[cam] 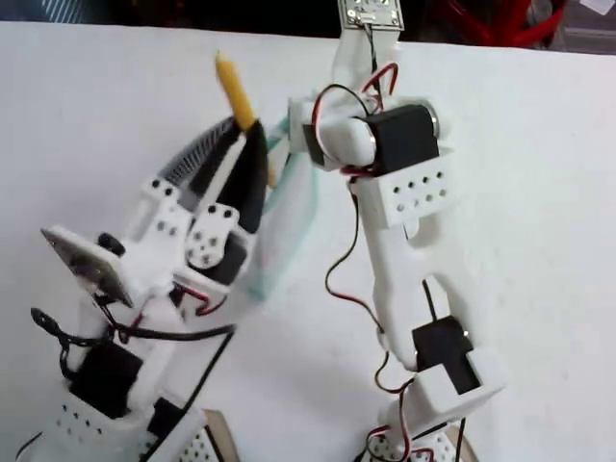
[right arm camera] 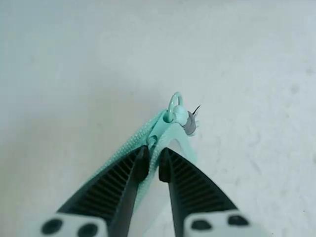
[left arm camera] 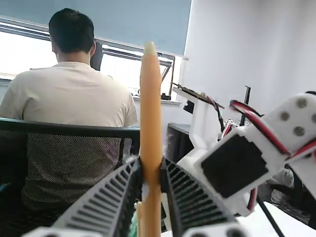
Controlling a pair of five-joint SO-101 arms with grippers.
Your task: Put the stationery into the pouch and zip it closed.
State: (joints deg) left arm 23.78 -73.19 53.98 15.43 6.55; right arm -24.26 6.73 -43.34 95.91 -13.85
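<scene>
Left gripper (left arm camera: 150, 170) is clamped narrow on a yellow pencil (left arm camera: 150, 98), held low on the shaft, with most of it sticking up above the jaws. Right gripper (right arm camera: 153, 160) is pinched shut on the pouch (right arm camera: 160, 131) at its zip edge, just behind the zip pull (right arm camera: 174, 103). In the high view the pouch hangs tilted between the two arms, lifted at the right gripper's end and trailing down toward the table (cam: 520, 144). The pencil's lower end sits just beside the pouch's upper edge; can't tell whether it's inside the mouth or how far the zip is open.

Risks:
- The right grip takes one lip only, so the mouth may stay collapsed and the pencil could slide down the outside or snag on the zip.
- The pencil is gripped low and is top-heavy, so it could pivot or drop if the jaws ease off early.
- The thin fabric pinch could slip under a push from the pencil.
- The arms are very close, so knocking each other is likely.
</scene>
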